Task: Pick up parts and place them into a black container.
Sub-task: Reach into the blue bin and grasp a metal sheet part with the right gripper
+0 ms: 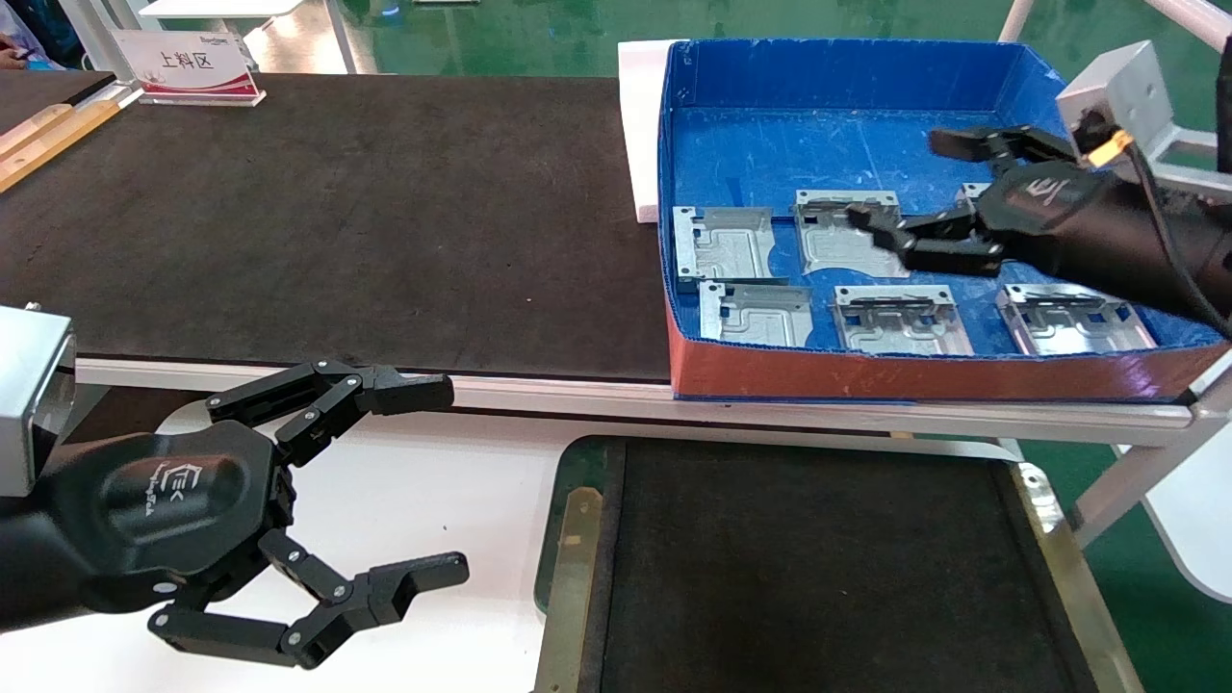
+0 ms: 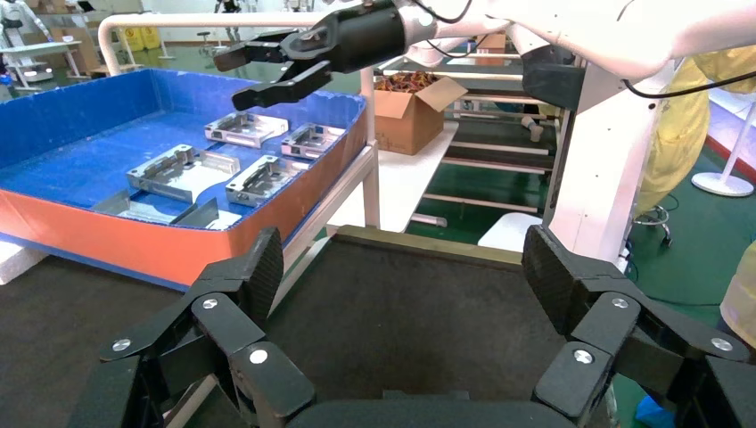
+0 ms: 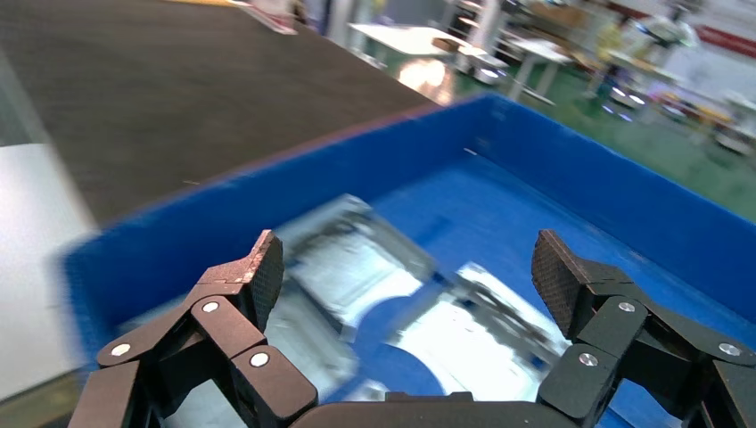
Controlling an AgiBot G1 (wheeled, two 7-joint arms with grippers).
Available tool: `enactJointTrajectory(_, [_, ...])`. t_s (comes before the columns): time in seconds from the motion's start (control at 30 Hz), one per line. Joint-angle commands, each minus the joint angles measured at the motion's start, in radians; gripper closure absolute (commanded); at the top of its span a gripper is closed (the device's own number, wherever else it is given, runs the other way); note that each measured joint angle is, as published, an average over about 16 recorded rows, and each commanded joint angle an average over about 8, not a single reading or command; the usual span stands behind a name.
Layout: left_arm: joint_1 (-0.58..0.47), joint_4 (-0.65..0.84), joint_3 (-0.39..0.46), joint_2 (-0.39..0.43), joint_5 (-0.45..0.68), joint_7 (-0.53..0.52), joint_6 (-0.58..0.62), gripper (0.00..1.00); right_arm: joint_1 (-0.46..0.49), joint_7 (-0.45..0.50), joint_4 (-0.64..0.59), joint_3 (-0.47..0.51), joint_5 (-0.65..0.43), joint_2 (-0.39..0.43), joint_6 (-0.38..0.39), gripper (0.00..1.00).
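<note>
I read the task as barely begun: the black container (image 1: 818,568), lower centre of the head view, shows only bare felt floor, no part in it. All the parts I can see lie flat in the blue box (image 1: 847,91) at upper right: two at the box's left end (image 1: 724,243) (image 1: 754,314), one mid-back (image 1: 842,231), two along the red front wall (image 1: 897,320) (image 1: 1073,322), and a sliver of a sixth (image 1: 974,192) showing behind the arm. My right gripper (image 1: 905,188) hangs over the box, jaws spread wide, nothing between them; its lower finger overlaps the mid-back part in the head view, but I cannot tell if it touches. The right wrist view shows parts (image 3: 357,267) below the spread fingers (image 3: 254,276). My left gripper (image 1: 438,481) is parked at lower left, jaws also spread and empty. Judgement: every pick and place is left; the mid-back part looks like the first candidate.
</note>
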Motion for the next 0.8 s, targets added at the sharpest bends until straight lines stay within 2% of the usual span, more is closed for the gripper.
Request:
enactJointTrajectory(0.03, [0.000, 0.000, 0.000, 0.000, 0.000, 0.000, 0.000, 0.00, 0.030, -0.015, -0.065, -0.006, -0.022, -0.016, 0.016, 0.00])
enactJointTrajectory(0.43, [0.000, 0.000, 0.000, 0.000, 0.000, 0.000, 0.000, 0.00, 0.217, -0.027, -0.421, -0.050, -0.126, -0.114, 0.106, 0.00])
enactJointTrajectory(0.8, [0.000, 0.000, 0.000, 0.000, 0.000, 0.000, 0.000, 0.00, 0.338, 0.025, -0.619, -0.099, -0.212, -0.179, 0.192, 0.00])
